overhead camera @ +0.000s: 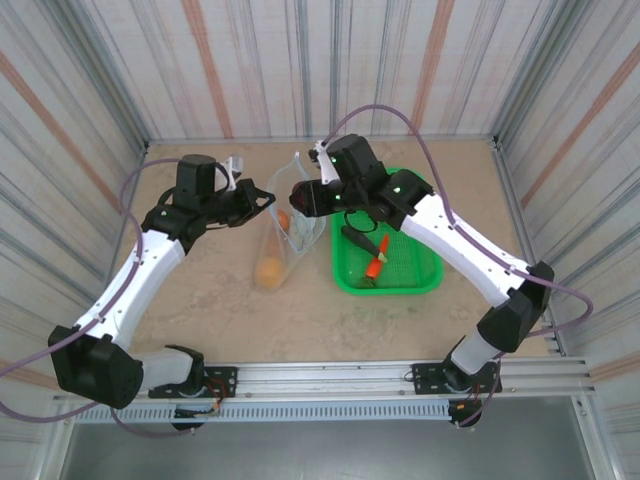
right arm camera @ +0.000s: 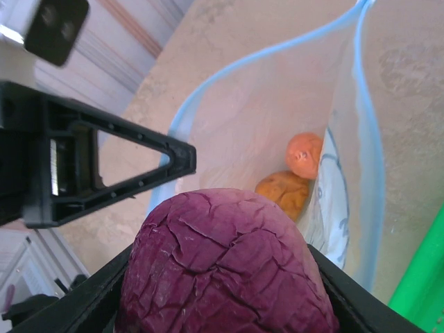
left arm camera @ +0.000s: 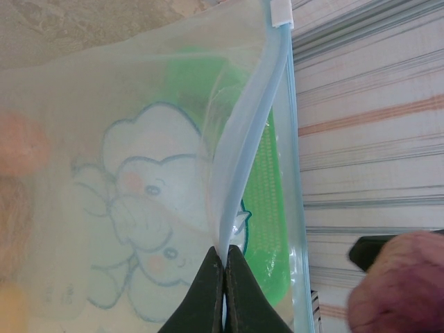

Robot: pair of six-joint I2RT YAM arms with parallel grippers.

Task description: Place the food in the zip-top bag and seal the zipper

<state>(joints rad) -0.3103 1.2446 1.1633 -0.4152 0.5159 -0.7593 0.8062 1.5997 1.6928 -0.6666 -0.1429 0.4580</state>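
Both arms reach forward, left hand (left arm camera: 223,291) pinched closed, right hand (right arm camera: 222,277) clamped around its load.

A robot test cell: striped curtain walls (overhead camera: 90,90) box in a beige surface (overhead camera: 220,300) edged by an aluminium mounting rail (overhead camera: 330,375).

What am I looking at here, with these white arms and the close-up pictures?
Two robot arms are bolted at a table's near edge, filmed from above. The other two pictures come from cameras on their wrists. The left gripper pinches the light blue zipper of a clear plastic bag, holding its mouth open. The right gripper holds a wrinkled purple toy vegetable over the opening. Three orange pieces already lie inside. Beside the bag sits a green basket with more toy food, including a carrot.
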